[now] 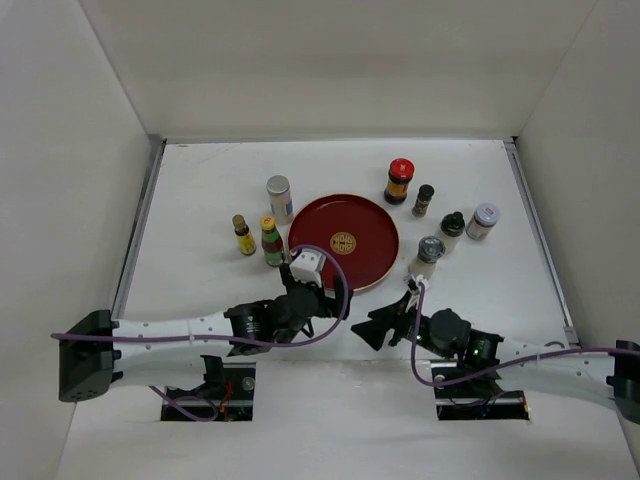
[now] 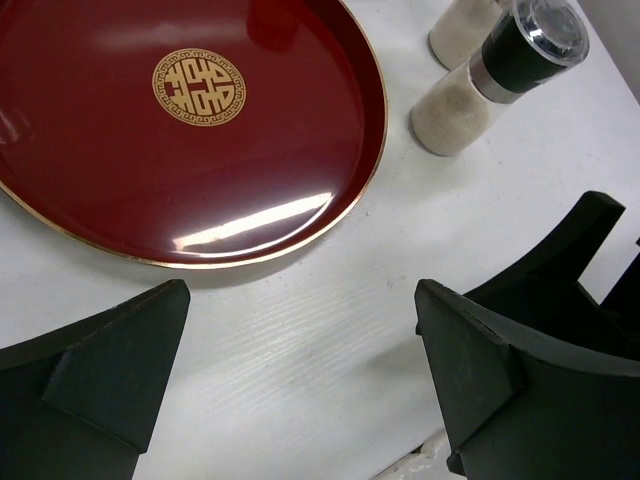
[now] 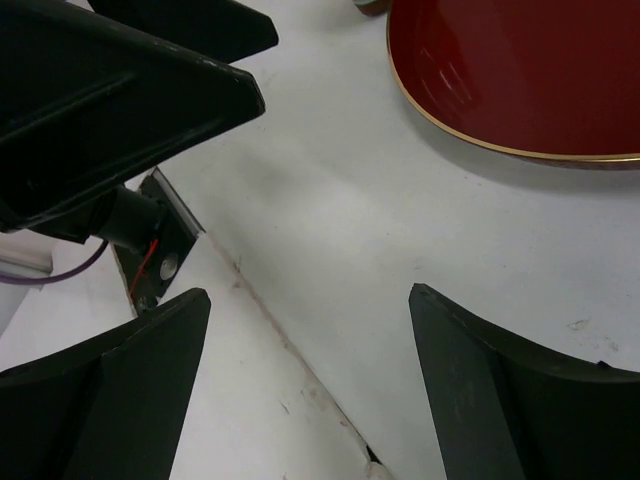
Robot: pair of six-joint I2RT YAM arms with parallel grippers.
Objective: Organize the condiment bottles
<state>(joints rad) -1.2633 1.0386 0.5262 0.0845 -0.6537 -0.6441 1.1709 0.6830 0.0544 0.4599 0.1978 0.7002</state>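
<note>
Several condiment bottles stand round the red tray (image 1: 343,242). On its left are a silver-capped jar (image 1: 279,197), a small yellow-capped bottle (image 1: 243,235) and a green-labelled bottle (image 1: 271,240). On its right are a red-capped jar (image 1: 400,181), a small dark bottle (image 1: 424,200), a black-capped shaker (image 1: 451,228), a grey-capped jar (image 1: 483,221) and a grinder (image 1: 428,255). My left gripper (image 1: 318,298) is open and empty just before the tray's near rim (image 2: 300,240). My right gripper (image 1: 378,328) is open and empty near the table's front edge. The grinder (image 2: 490,80) shows in the left wrist view.
The tray (image 3: 520,70) holds nothing. The two grippers are close together; the left one's fingers (image 3: 130,100) fill the right wrist view's top left. White walls enclose the table on three sides. Arm mount cut-outs (image 1: 225,385) sit at the near edge.
</note>
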